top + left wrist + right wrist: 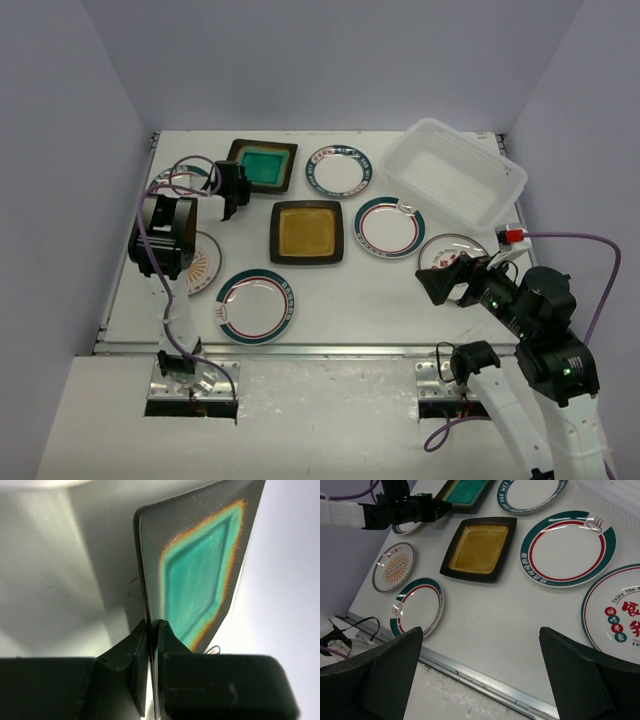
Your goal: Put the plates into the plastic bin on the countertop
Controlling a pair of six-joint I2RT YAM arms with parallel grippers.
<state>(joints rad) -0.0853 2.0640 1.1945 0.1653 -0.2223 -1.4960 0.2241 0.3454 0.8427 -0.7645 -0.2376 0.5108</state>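
Right gripper (pixel 481 632) hangs over the countertop (pixel 520 605), jaws spread wide — amber square plate (pixel 478 548) sits dead centre. Up top, the left gripper (pixel 437 507) meets the teal square plate (pixel 467 491) at its edge.

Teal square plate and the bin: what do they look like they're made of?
Teal square plate: probably glazed ceramic, possibly melamine. It has a glossy teal well, a rusty speckled border and a dark rim with faint scuffs. Plastic bin: translucent white plastic, likely thin and moulded, going by the ribbed walls and milky, see-through look.
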